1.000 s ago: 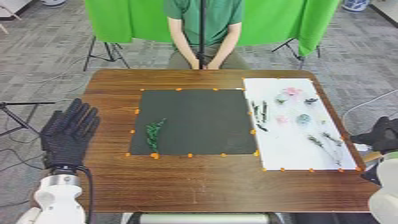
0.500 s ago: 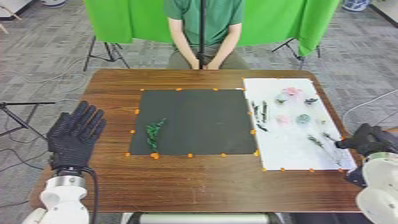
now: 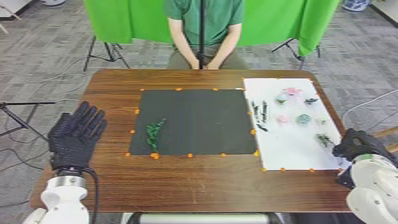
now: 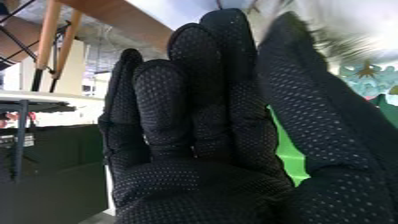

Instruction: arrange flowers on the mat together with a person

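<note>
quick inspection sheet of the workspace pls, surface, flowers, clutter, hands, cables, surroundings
surface: brown wooden table with a dark grey rectangular mat and, right of it, a white rectangular sheet
job's things: leafy green sprig on the mat's left part; pink flower, pale green bloom and other stems on the sheet
clutter: small orange bits along mat and sheet edges
hands: black-gloved left hand left of the mat, fingers straight; black-gloved right hand at the sheet's right edge, fingers curled
cables: black cable by the left wrist
surroundings: bright green cloth, black tripod legs, grey floor
</note>
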{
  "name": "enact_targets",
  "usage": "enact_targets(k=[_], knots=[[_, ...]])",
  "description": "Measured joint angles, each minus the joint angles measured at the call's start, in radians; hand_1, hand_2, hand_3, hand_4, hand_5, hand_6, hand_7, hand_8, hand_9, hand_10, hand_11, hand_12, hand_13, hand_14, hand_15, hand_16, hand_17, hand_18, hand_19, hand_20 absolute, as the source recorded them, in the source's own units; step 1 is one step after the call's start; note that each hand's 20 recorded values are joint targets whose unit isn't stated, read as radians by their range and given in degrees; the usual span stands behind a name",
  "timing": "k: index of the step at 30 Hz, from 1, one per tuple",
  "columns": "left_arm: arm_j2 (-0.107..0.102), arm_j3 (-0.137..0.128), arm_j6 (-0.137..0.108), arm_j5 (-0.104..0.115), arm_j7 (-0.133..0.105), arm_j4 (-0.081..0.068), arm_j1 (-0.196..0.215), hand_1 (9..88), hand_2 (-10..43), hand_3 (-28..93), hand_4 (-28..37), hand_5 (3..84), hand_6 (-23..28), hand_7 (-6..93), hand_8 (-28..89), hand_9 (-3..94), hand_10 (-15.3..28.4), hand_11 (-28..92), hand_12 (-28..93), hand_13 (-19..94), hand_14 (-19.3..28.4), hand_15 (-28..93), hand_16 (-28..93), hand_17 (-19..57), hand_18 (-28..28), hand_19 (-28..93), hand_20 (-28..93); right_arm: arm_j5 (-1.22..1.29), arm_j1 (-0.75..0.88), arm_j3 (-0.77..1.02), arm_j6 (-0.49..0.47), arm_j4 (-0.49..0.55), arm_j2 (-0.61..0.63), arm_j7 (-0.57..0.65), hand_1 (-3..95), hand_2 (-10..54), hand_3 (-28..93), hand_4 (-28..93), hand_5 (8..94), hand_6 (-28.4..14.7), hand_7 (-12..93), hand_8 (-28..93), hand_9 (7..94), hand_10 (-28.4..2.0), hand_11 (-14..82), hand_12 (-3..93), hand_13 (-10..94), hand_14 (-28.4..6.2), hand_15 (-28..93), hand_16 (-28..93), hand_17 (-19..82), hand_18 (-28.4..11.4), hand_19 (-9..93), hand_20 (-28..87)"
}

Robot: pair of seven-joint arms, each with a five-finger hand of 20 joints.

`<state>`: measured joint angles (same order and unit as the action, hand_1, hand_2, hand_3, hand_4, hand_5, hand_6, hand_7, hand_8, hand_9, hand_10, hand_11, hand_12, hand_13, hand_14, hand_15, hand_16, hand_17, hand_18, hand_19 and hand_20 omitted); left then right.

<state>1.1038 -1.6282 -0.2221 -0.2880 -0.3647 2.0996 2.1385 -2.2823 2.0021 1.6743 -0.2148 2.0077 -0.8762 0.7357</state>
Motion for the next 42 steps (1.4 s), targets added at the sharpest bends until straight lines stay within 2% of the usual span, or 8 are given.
enact_targets(k=[9, 15, 21, 23, 26, 33, 42], knots=[[0.006, -0.001, 0.011, 0.000, 0.015, -0.003, 0.000, 27.7, 14.0, 75, -28.3, 48.4, 8.7, 14.1, -10, 39.8, 13.8, 20, 7, 29, 14.8, 28, -8, -7.2, 14.8, 39, 9, 0.035, 0.002, -0.030, 0.150, 0.007, 0.000, 0.043, 50.9, -9.5, 76, -25, 77.2, -2.3, 34, 8, 75.2, -13.7, 35.7, 52.3, 58, -16.2, 75, 36, 24, -23.6, 73, 34], [0.007, -0.001, 0.013, 0.001, 0.016, -0.003, 0.001, 27.7, 14.0, 75, -28.3, 48.2, 8.8, 13.9, -10, 39.7, 13.8, 20, 7, 29, 14.8, 28, -8, -7.2, 14.8, 39, 9, 0.052, 0.015, -0.049, 0.271, 0.074, 0.009, 0.082, 50.3, -9.4, 76, -24, 76.2, -2.3, 35, 10, 74.1, -13.8, 36.8, 52.8, 58, -16.3, 76, 37, 24, -23.8, 73, 34], [0.007, -0.002, 0.028, 0.004, 0.018, -0.005, 0.001, 27.6, 13.9, 76, -28.3, 48.0, 8.7, 13.8, -10, 39.3, 13.7, 20, 7, 29, 14.9, 28, -8, -7.3, 15.1, 39, 9, 0.328, 0.010, -0.057, 0.510, 0.176, 0.029, 0.077, 50.2, -9.4, 76, -24, 75.2, -2.5, 37, 9, 73.7, -13.7, 37.3, 53.0, 57, -16.4, 76, 37, 23, -23.8, 73, 33], [0.007, -0.002, 0.030, 0.005, 0.019, -0.006, 0.001, 27.6, 13.9, 75, -28.3, 48.0, 8.7, 13.8, -10, 39.3, 13.7, 20, 7, 29, 14.9, 28, -8, -7.4, 15.2, 39, 9, 0.402, -0.009, -0.078, 0.563, 0.190, 0.035, 0.066, 50.4, -9.4, 76, -24, 74.6, -2.6, 38, 9, 73.3, -13.8, 37.3, 52.9, 57, -16.4, 76, 36, 23, -23.8, 73, 33], [0.007, -0.002, 0.030, 0.009, 0.020, -0.006, 0.002, 27.5, 13.8, 75, -28.3, 48.0, 8.7, 13.8, -10, 39.3, 13.7, 20, 7, 29, 14.9, 28, -8, -7.4, 15.2, 39, 9, 0.436, -0.069, -0.150, 0.568, 0.181, 0.047, 0.033, 50.6, -9.5, 76, -25, 74.3, -2.7, 38, 8, 73.2, -13.8, 37.5, 52.7, 57, -16.5, 76, 36, 23, -23.9, 73, 33], [0.005, -0.001, 0.032, 0.015, 0.025, -0.010, 0.000, 27.5, 13.7, 75, -28.3, 48.0, 8.7, 13.8, -10, 39.3, 13.5, 20, 7, 29, 14.8, 28, -7, -7.4, 15.3, 39, 9, 0.371, -0.305, -0.428, 0.497, 0.109, 0.049, 0.026, 51.0, -9.5, 75, -25, 74.3, -2.6, 39, 8, 73.4, -14.1, 38.1, 52.0, 57, -16.8, 77, 36, 23, -24.7, 74, 33], [-0.001, 0.012, 0.031, 0.024, 0.029, -0.016, -0.016, 27.6, 13.6, 75, -28.3, 48.1, 8.6, 14.0, -10, 39.4, 13.5, 20, 7, 29, 14.9, 28, -7, -7.3, 15.3, 39, 9, 0.284, -0.512, -0.694, 0.523, 0.013, -0.103, 0.076, 51.7, -9.5, 75, -25, 75.2, -3.1, 38, 8, 74.0, -14.5, 38.9, 50.9, 58, -17.4, 77, 35, 23, -25.8, 75, 32]])
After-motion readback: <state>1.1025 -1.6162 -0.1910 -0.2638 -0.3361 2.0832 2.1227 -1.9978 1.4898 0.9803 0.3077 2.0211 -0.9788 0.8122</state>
